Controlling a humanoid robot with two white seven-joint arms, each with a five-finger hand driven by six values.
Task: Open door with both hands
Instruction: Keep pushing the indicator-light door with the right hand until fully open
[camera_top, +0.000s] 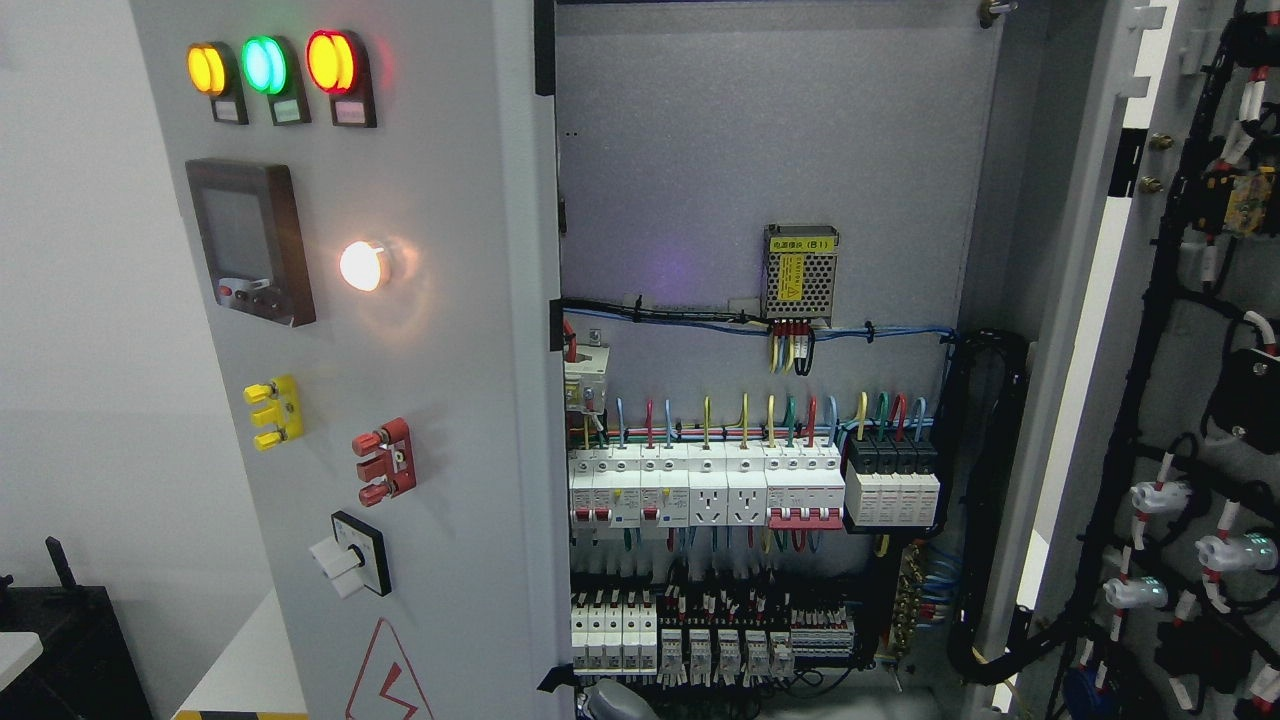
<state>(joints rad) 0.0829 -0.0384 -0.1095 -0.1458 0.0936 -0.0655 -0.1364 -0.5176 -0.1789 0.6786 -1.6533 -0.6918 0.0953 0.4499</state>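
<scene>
So, going left to right: the left door (400, 400) of the electrical cabinet fills the left half of the view, swung so we see its outer face. On it there's a row of three lit indicator lamps (268, 66) up top (amber, green, red), a small display panel (250, 242) below them, a glowing white pilot light (362, 265), yellow terminals (272, 411), red terminals (383, 462), and a rotary switch (350, 567) near the bottom.

Right of that door's edge the cabinet is wide open. You can see the grey back plate (760, 150), a small mesh-cased power supply (800, 272), a row of white circuit breakers (700, 488) with coloured wires feeding in, and another tier of smaller parts below. Farther right, the right door (1180, 400) is swung out too, showing its inner face with black wire looms and the backs of lamps.

Hands: only part of one grey robot hand is in the frame, at the bottom by the left door's free edge, so I can't tell what the fingers are doing, whether wide, narrow, or holding anything. No arm comes in from either bottom corner.

The relation that would matter: both doors stand tall, long axis vertical, one on each side of the opening. With only one hand partly visible, at the left door's edge, I can't say which door the other is nearer to. Judging by how the doors stand, the opening isn't done yet. For the rest of the swing, I'd guess each hand takes the door on its own side.
</scene>
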